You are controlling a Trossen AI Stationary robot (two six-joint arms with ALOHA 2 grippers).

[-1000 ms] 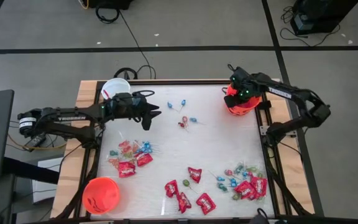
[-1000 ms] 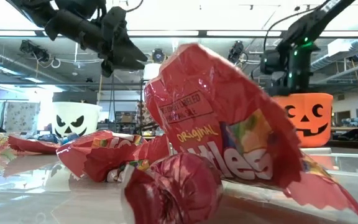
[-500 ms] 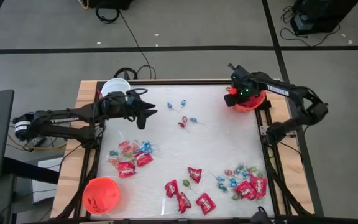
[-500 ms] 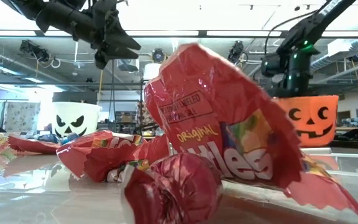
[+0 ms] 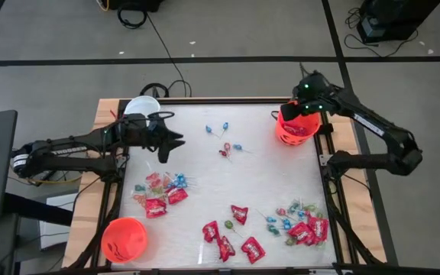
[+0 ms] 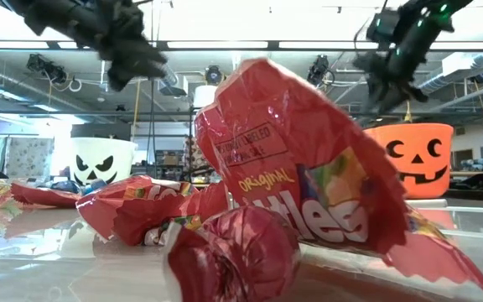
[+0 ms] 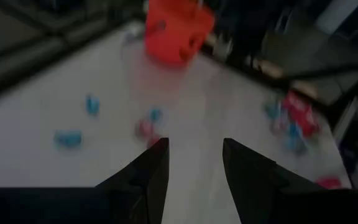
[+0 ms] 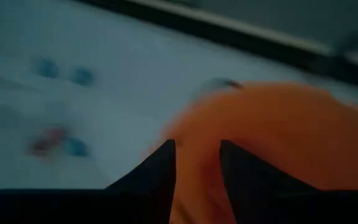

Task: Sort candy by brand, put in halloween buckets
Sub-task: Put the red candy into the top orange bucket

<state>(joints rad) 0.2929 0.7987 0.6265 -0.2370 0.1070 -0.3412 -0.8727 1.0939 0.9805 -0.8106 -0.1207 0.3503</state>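
Candy lies about the table: red packets (image 5: 231, 241), a mixed pile (image 5: 304, 229) near the right edge, another (image 5: 163, 191) on the left, and blue lollipops (image 5: 221, 130) toward the far side. A white bucket (image 5: 141, 107) stands at the far left, one orange bucket (image 5: 124, 238) at the near left, and another (image 5: 296, 128) at the far right. My left gripper (image 5: 173, 143) hovers open and empty beside the white bucket (image 7: 194, 146). My right gripper (image 5: 304, 99) hangs open above the far-right orange bucket (image 8: 278, 137), with nothing between its fingers (image 8: 197, 146).
A red packet (image 6: 309, 176) and a round red sweet (image 6: 233, 252) lie right before the low camera and hide much of the table. A raised black rim (image 5: 101, 122) frames the table. The white middle of the table (image 5: 258, 179) holds no candy.
My right gripper has risen out of the far-right orange bucket and now hangs above its rim. My left gripper has drawn back toward the table's left edge, rising a little. The buckets and the candy lie as before.
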